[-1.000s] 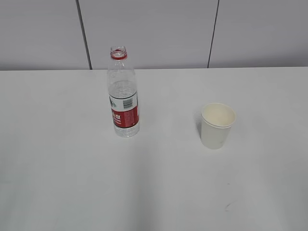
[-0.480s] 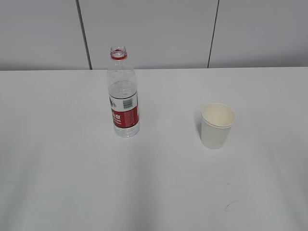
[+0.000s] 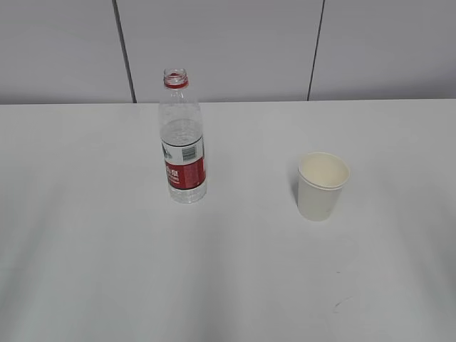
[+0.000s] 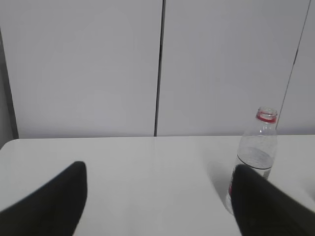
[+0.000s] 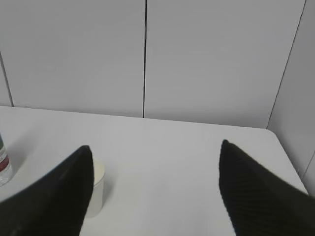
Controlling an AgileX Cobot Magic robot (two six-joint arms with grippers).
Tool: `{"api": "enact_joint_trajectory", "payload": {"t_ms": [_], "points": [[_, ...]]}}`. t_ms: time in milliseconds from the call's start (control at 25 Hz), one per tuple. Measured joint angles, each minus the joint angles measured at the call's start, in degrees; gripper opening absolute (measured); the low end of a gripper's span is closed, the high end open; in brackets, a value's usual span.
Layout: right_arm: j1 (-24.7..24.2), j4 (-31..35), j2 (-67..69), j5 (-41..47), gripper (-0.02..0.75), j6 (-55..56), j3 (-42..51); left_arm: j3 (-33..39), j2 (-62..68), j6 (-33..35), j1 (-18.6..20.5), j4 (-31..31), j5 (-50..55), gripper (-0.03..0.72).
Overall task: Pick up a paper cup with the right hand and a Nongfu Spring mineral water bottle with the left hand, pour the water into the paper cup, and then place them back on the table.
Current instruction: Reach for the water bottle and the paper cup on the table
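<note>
Neither object had shifted over the last second: clear plastic red-labelled bottle (image 3: pixel 183 139) and cream paper cup (image 3: pixel 322 186) stood well apart on the white bench (image 3: pixel 107 249), both black end effectors (image 4: pixel 157 206) (image 5: pixel 155 189) spread wide, grasping unstarted.

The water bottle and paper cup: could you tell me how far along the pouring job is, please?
Nothing is done yet. The bottle and cup stand upright and apart on the table. The left claw and right claw are open and hold nothing. Grasping, pouring and setting back all remain.
</note>
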Motion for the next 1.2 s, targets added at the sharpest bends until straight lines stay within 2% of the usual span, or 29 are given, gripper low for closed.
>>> {"api": "enact_joint_trajectory", "payload": {"t_ms": [400,680,840,960,1080,1200], "points": [[1.1,1.0,8.5,-13.8,0.590,-3.0,6.2,0.3,20.9,1.3,-6.7,1.1,-17.1,0.543],[1.1,1.0,20.6,-22.4,0.590,-3.0,6.7,0.3,37.7,1.3,-7.5,1.1,-30.2,0.538],[1.1,0.7,27.3,-30.5,0.590,-2.6,6.7,0.3,43.8,1.3,-7.5,1.0,-35.3,0.533],[1.1,-3.8,32.8,-35.8,0.590,2.4,6.7,0.3,47.2,0.3,-7.5,1.0,-38.8,0.533],[1.1,-15.4,38.9,-41.9,0.590,11.6,6.7,0.3,50.5,-1.1,-7.5,1.0,-42.3,0.531],[1.1,-23.5,45.5,-48.6,0.577,16.3,6.7,0.3,53.7,-2.5,-7.5,2.7,-44.9,0.531]]}}
